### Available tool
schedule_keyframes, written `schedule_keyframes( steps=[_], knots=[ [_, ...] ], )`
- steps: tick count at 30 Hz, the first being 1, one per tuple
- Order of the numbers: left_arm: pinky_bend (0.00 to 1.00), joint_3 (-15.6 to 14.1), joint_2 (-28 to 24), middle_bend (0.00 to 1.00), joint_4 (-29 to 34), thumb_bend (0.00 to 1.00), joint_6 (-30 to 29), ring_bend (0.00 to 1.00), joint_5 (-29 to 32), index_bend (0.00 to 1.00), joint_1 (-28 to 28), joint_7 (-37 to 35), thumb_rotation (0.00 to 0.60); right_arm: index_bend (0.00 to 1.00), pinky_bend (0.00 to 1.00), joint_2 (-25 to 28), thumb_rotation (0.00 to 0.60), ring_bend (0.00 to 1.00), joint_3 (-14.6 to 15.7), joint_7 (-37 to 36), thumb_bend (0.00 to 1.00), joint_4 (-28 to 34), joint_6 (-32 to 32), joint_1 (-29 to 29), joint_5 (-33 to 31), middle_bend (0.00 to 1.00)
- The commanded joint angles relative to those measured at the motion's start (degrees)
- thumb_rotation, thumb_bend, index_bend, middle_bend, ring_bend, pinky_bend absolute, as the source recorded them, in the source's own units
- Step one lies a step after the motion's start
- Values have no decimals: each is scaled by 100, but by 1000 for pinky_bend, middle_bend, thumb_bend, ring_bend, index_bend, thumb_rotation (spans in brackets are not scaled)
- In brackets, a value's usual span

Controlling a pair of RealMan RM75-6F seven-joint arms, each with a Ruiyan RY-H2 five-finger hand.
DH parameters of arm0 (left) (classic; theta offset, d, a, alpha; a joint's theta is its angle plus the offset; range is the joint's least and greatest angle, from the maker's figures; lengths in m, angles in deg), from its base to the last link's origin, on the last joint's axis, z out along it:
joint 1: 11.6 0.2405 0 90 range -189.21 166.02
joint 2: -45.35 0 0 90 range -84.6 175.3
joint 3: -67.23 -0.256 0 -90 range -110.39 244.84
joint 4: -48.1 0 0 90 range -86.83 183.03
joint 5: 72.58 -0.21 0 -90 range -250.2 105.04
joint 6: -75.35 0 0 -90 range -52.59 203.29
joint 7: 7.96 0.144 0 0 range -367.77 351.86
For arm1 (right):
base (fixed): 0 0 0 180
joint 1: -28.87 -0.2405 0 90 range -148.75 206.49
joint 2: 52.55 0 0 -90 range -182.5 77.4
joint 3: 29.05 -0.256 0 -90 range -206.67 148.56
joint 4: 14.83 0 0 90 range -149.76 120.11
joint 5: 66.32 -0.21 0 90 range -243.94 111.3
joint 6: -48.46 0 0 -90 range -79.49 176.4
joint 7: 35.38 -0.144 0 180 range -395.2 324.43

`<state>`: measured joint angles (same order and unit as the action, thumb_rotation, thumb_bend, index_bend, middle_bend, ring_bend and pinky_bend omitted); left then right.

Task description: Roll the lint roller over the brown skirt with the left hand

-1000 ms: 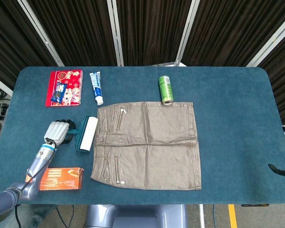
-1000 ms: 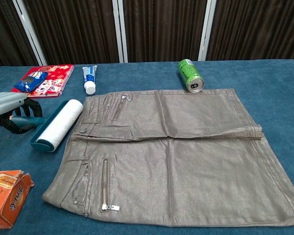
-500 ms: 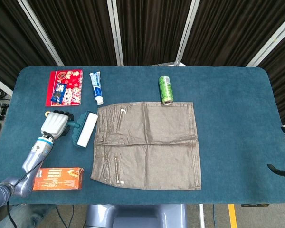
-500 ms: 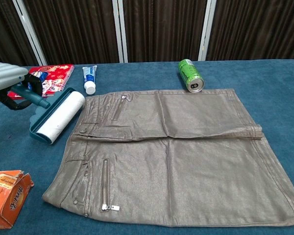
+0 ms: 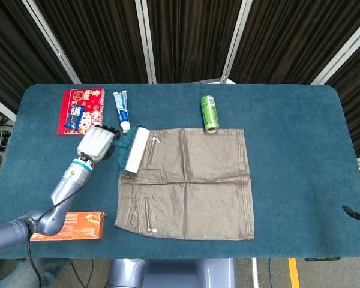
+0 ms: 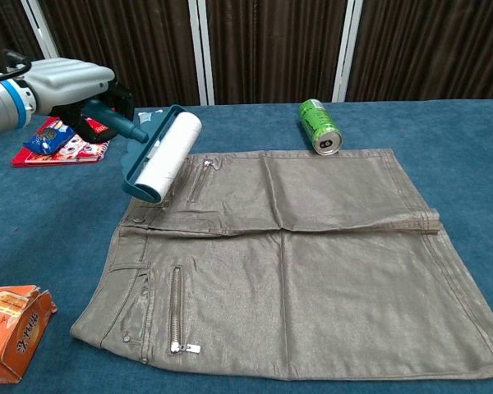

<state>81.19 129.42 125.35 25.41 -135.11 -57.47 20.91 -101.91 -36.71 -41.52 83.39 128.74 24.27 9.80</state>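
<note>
The brown skirt (image 5: 192, 180) (image 6: 312, 263) lies flat in the middle of the blue table, waistband to the left. My left hand (image 5: 97, 143) (image 6: 70, 82) grips the teal handle of the lint roller (image 5: 136, 150) (image 6: 164, 154). The white roll is over the skirt's waistband edge at the upper left, tilted. I cannot tell whether it touches the fabric. Only a dark tip of my right hand (image 5: 355, 212) shows at the table's right edge, too little to tell how its fingers lie.
A green can (image 5: 209, 113) (image 6: 320, 125) lies just beyond the skirt's far edge. A toothpaste tube (image 5: 122, 110) and a red notebook (image 5: 81, 110) (image 6: 62, 144) sit at the back left. An orange box (image 5: 69, 225) (image 6: 12, 328) lies at the front left.
My left hand has lifted the lint roller off the table left of the skirt and carried it right and away from me, onto the waistband edge.
</note>
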Motion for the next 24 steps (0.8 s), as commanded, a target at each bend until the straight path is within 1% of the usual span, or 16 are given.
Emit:
schedule_keyframes(
  steps=[1,6,11,16,24],
  knots=[
    [458,-17,169,418,53,789,107,386,352,552,-247,501,600,0,0,15,600,0,-16,-67,0,-43,-31,-6,-21,0],
    [462,-127,277,422,41,796,124,390,804,561,-428,1058,600,0,0,30,600,0,-19,-120,0,-67,-29,5,-28,0],
    [464,-231,329,425,20,796,125,393,1102,569,-561,1381,600,0,0,35,600,0,-25,-161,0,-96,-45,11,-57,0],
    [467,-327,444,429,57,813,48,396,1198,573,-761,1712,600,0,0,43,600,0,-44,-214,0,-107,-53,14,-91,0],
    [469,-335,807,434,113,814,-4,399,1565,577,-1169,2188,600,0,0,56,600,0,-53,-268,0,-110,-79,16,-117,0]
  ],
)
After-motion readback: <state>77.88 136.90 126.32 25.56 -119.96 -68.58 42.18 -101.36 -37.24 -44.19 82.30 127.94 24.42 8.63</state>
